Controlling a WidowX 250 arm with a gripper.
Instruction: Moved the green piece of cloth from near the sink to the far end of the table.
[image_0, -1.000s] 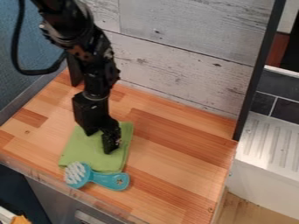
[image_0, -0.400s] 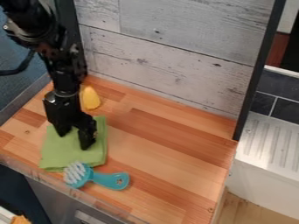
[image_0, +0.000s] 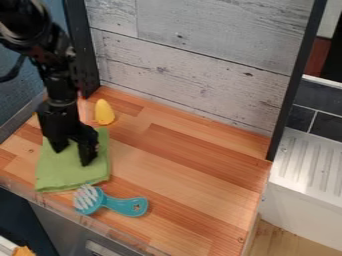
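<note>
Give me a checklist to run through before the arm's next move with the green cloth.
1. Green cloth at the end away from the white ribbed unit: ok.
2. Cloth lying flat, not bunched up: ok.
3. Gripper over the cloth: ok.
4. Gripper open: ok, fingers apart.
5. Fingertips off the cloth: cannot tell.
6. Clear gap between brush and cloth: not ok, bristles right at its near edge.

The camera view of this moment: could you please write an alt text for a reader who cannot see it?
A black robot gripper, fingers apart, is down at a green cloth lying on the left side of a wooden table. A teal brush lies near the front edge, and a yellow object is behind the cloth.
</note>
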